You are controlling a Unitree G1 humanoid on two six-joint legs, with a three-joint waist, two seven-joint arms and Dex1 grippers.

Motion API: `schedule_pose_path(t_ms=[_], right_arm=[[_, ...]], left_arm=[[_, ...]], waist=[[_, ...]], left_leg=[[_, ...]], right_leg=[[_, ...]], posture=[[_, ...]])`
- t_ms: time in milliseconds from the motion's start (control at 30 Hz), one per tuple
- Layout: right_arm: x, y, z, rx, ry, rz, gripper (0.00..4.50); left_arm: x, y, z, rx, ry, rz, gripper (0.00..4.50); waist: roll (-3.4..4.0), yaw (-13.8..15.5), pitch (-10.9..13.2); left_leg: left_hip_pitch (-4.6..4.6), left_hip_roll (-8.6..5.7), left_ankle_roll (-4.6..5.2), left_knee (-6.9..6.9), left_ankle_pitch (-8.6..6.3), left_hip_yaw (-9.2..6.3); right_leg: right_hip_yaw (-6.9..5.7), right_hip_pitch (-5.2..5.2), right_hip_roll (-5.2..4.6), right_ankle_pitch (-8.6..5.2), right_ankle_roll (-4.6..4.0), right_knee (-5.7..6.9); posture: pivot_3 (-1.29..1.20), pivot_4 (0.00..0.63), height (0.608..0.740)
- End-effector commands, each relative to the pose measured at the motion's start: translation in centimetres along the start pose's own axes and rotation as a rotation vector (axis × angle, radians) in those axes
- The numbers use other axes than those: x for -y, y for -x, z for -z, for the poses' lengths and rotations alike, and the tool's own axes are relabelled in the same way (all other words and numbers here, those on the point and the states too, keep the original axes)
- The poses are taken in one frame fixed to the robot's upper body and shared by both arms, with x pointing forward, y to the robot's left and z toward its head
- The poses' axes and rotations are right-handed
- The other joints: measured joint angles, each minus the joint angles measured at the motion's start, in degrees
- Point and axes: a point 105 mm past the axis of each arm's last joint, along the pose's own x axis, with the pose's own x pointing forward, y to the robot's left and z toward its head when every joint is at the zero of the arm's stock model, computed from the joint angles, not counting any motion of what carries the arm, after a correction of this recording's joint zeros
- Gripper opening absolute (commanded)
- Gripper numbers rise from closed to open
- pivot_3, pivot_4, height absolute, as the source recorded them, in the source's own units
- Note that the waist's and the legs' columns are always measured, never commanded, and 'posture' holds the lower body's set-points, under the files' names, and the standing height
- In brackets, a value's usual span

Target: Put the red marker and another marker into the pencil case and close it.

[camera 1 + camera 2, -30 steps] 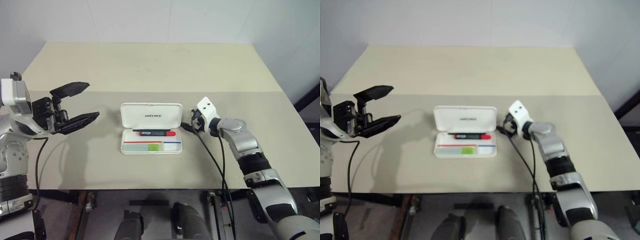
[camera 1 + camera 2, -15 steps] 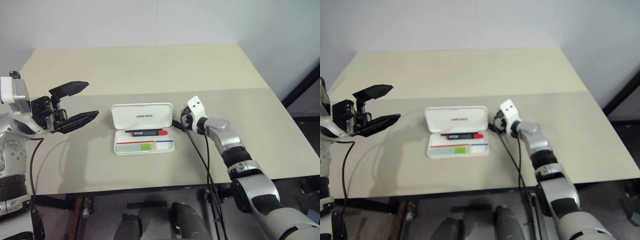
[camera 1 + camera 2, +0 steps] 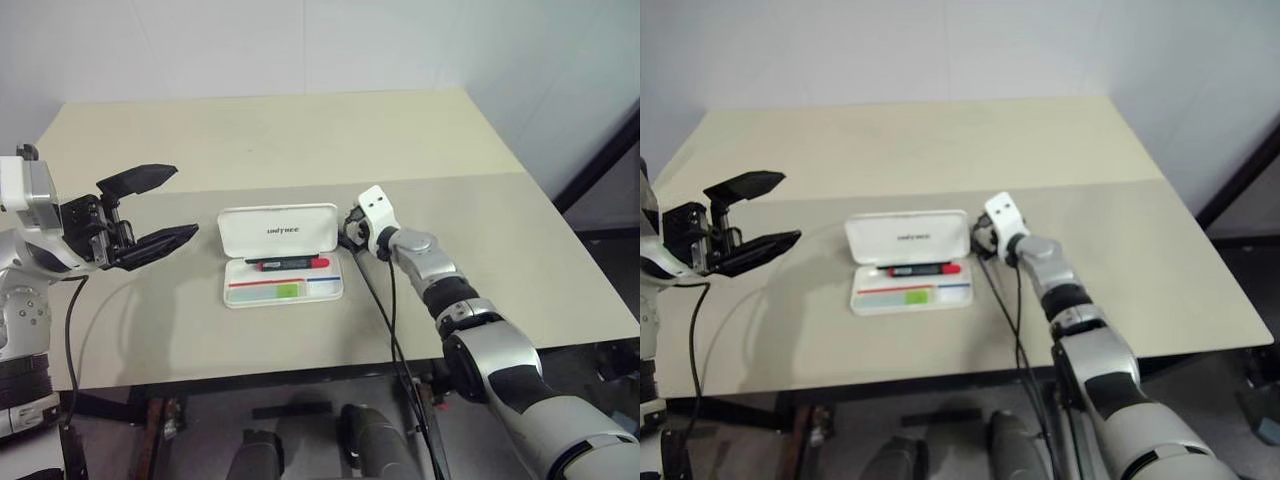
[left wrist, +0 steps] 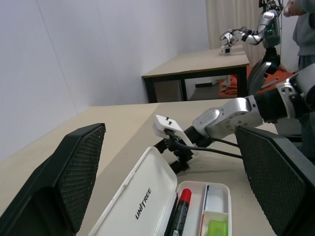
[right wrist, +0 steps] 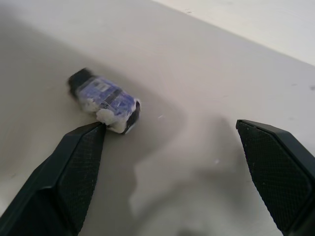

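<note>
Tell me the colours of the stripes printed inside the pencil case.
Red and blue, running along the tray of the pencil case; clearest in the left eye view.

open pencil case [image 3: 280, 256] mid-table, raised lid blocking the far side, bare table [image 3: 250, 130] all round except on the right

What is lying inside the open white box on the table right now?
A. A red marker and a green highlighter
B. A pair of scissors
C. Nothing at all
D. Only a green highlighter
A: the pencil case lies open, with the red marker along its hinge side and the green highlighter in the tray.
</note>
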Motion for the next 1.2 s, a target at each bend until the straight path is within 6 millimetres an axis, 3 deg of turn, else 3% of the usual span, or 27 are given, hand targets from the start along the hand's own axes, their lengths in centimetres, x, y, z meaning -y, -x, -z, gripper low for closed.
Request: schedule_pose_path(t_ms=[33,300,400,1000,1200], right_arm=[[2.6,0.5,0.7,-0.04,-0.005,0.15,4.46],[3.7,0.8,1.0,-0.06,-0.016,0.232,4.46],[4.7,1.2,1.6,-0.085,-0.018,0.284,4.46],[8.0,3.1,3.7,-0.203,0.002,0.439,4.46],[8.4,3.0,2.2,-0.15,-0.012,0.445,4.46]], left_arm=[[0.1,0.3,-1.2,0.019,-0.044,-0.013,4.5],[0.1,0.3,-1.1,0.02,-0.041,-0.017,4.5],[0.0,0.3,-1.1,0.02,-0.041,-0.019,4.5],[0.3,0.1,-1.1,0.023,-0.048,-0.029,4.5],[0.4,0.0,-1.2,0.029,-0.049,-0.036,4.5]], waist=[[0.0,0.38,0.0],[0.0,0.81,0.0],[0.0,0.87,0.0],[0.01,3.13,0.01],[0.01,3.41,0.01]], left_leg=[[0.0,-0.01,0.0,0.0,0.0,0.02],[-0.19,-0.09,-0.09,-0.12,-0.05,0.05],[-0.24,-0.09,-0.13,-0.19,-0.08,0.06],[-0.46,-0.13,-0.1,-0.17,-0.07,0.36],[-0.64,-0.24,-0.04,-0.14,-0.04,0.26]], right_leg=[[0.01,0.01,-0.01,-0.02,-0.03,-0.04],[0.07,0.0,-0.23,0.14,0.24,-0.42],[0.05,0.0,-0.23,0.49,0.86,-0.61],[-0.13,0.0,-0.52,0.31,0.54,-0.85],[-0.26,-0.02,-0.69,0.12,0.21,-0.92]], posture=[[0.0,0.15,0.74],[0.0,0.15,0.74],[0.0,0.15,0.74],[0.0,0.15,0.74],[0.0,0.15,0.74]])
